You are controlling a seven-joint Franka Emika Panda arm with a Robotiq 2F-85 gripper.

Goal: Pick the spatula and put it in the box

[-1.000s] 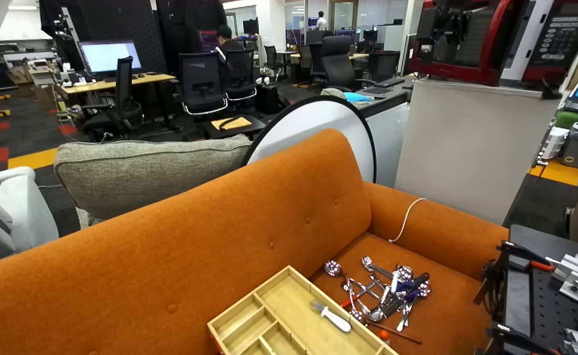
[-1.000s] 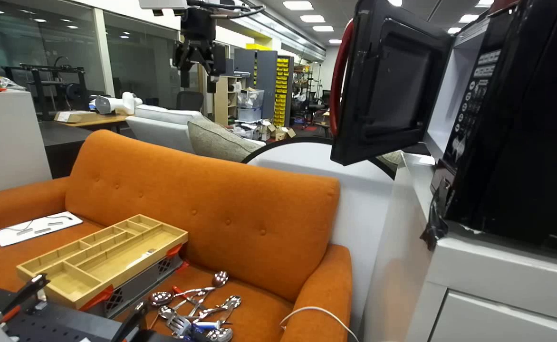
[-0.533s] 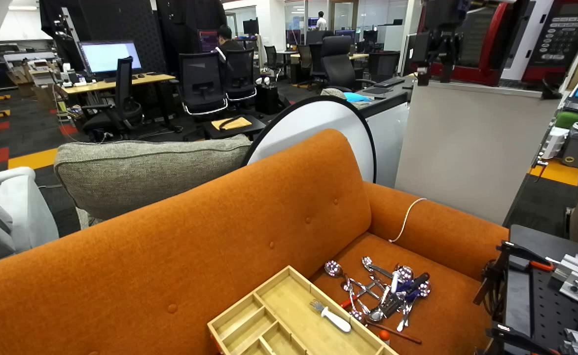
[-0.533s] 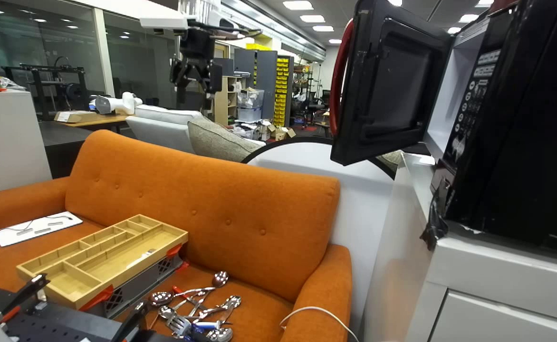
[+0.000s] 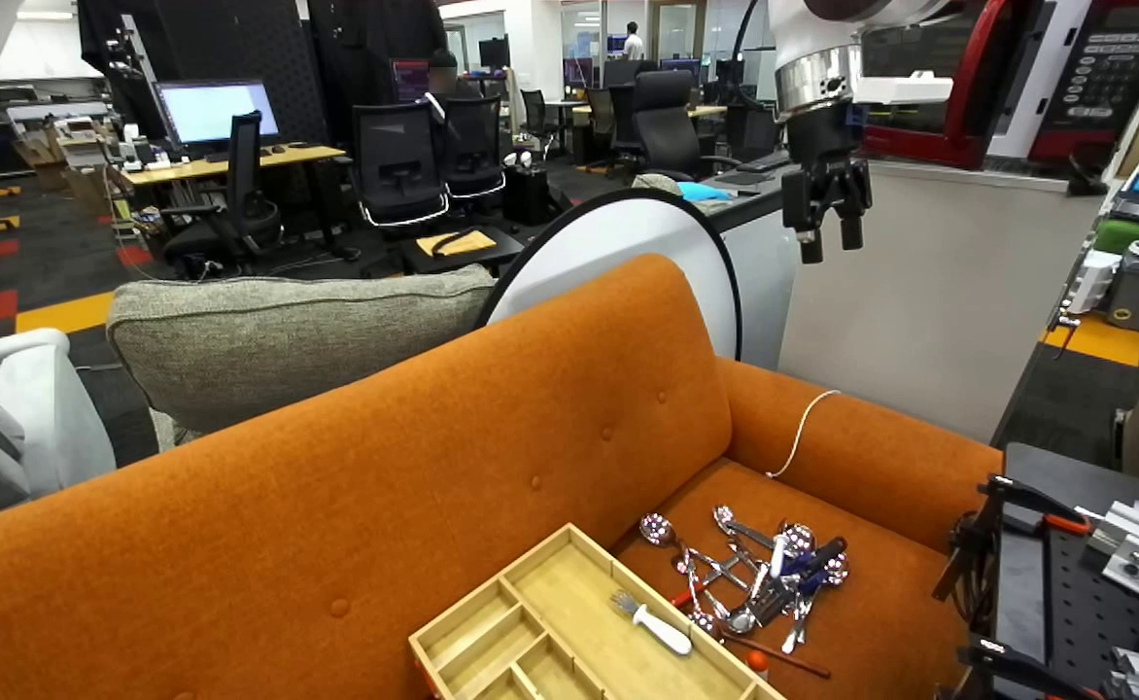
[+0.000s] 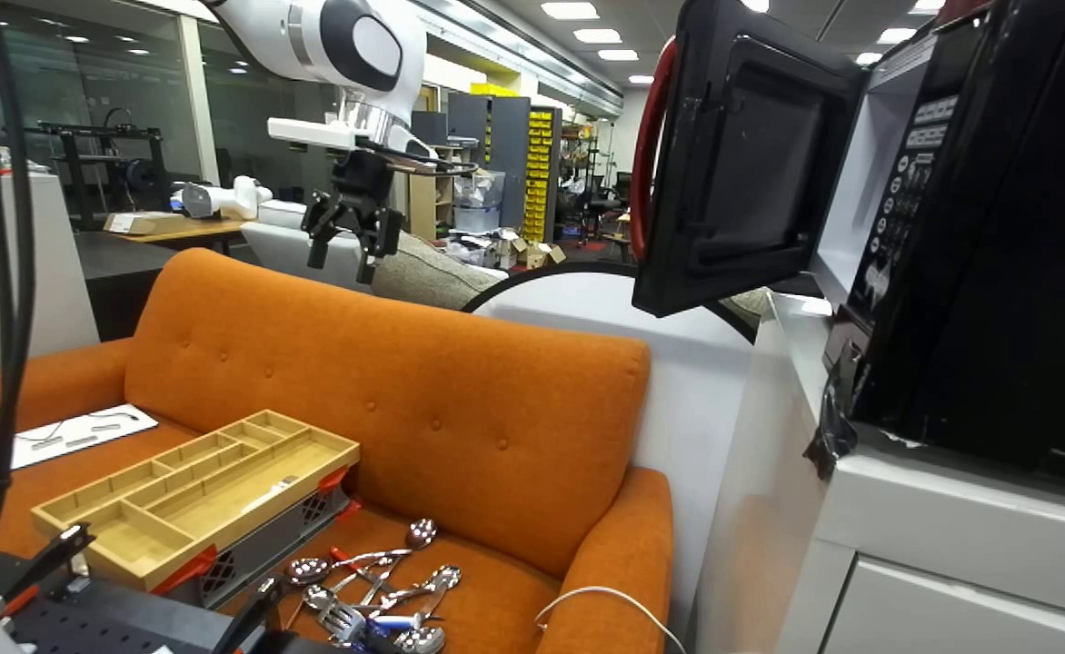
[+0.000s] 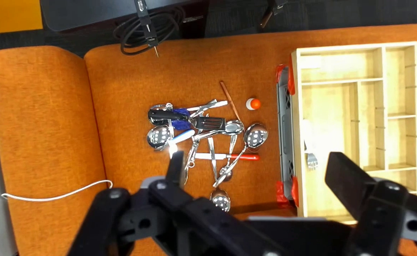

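In both exterior views, black jaws on a white robot arm [image 6: 333, 45], high over an orange sofa [image 5: 433, 437], standing wide apart, tips downward. In the wrist view, well below and past the tip of the jaw seen at left, a black spatula [image 7: 180, 116], lying across a jumble of spoons [image 7: 234, 127] on the sofa, slotted blade toward the side of the jaw seen at right, handle outward. Below that right-hand jaw and partly hidden by it, a pale wooden box [image 7: 331, 117], set on a gray crate [image 6: 269, 545]; in its largest compartment, a white-handled fork [image 5: 655, 626]. Below the gap between the jaws, a brown stick [image 7: 230, 100] and a small white container [image 7: 253, 104] with an orange top. Well apart from the jaws, in an exterior view, a microwave [image 6: 996, 272], door [image 6: 751, 163] open.
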